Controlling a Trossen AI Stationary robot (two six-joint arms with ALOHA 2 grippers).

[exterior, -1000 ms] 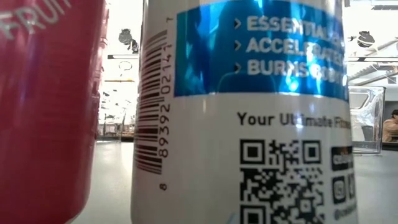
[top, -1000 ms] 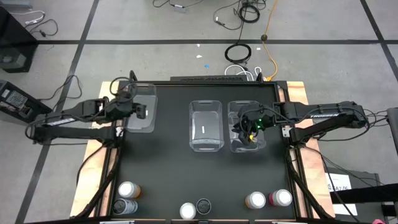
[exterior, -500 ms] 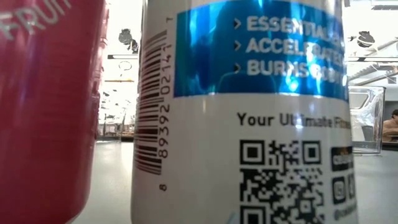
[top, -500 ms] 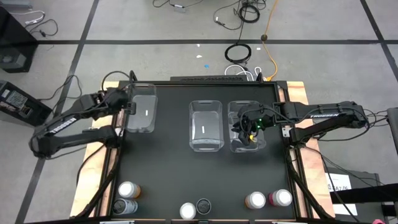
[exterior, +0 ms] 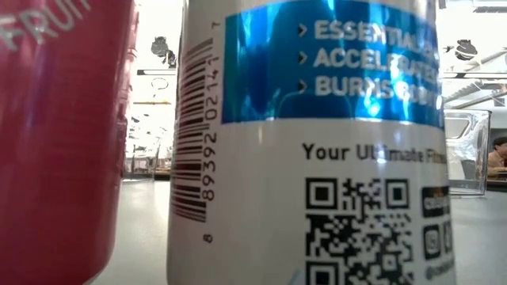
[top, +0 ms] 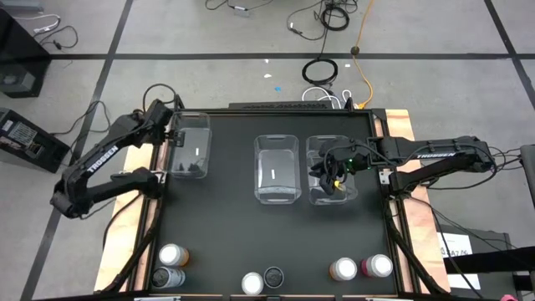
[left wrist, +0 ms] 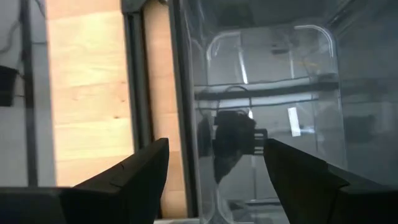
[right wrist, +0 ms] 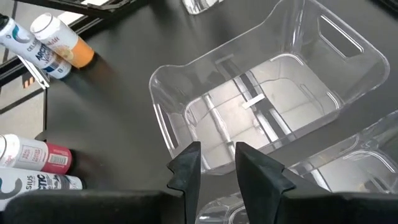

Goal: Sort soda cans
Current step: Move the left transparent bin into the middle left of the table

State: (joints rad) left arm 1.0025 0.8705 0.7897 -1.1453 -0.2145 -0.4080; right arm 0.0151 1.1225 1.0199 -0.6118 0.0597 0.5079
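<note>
Six soda cans stand upright along the table's near edge: an orange one (top: 173, 254), a white-and-blue one (top: 167, 277), a pink one (top: 252, 283), a white-and-blue one (top: 273, 276), an orange one (top: 343, 269) and a pink one (top: 377, 266). In the low view a pink can (exterior: 55, 134) and a white-and-blue can (exterior: 309, 142) fill the picture. My left gripper (top: 172, 136) (left wrist: 214, 168) is open above the left wall of the left clear bin (top: 192, 144). My right gripper (top: 328, 177) (right wrist: 216, 163) hangs over the right clear bin (top: 343, 192), open by a narrow gap.
A middle clear bin (top: 277, 167) (right wrist: 267, 93) stands beside the right bin. The table's raised frame and wooden border (left wrist: 87, 93) run just left of the left bin. Bare black tabletop (top: 267, 234) lies between bins and cans. A person (exterior: 499, 154) shows beyond the table.
My left gripper has drawn back from over the left bin toward the table's left edge and slightly toward the far edge, its arm swinging outward. The bins, the cans and the right arm have stayed put.
</note>
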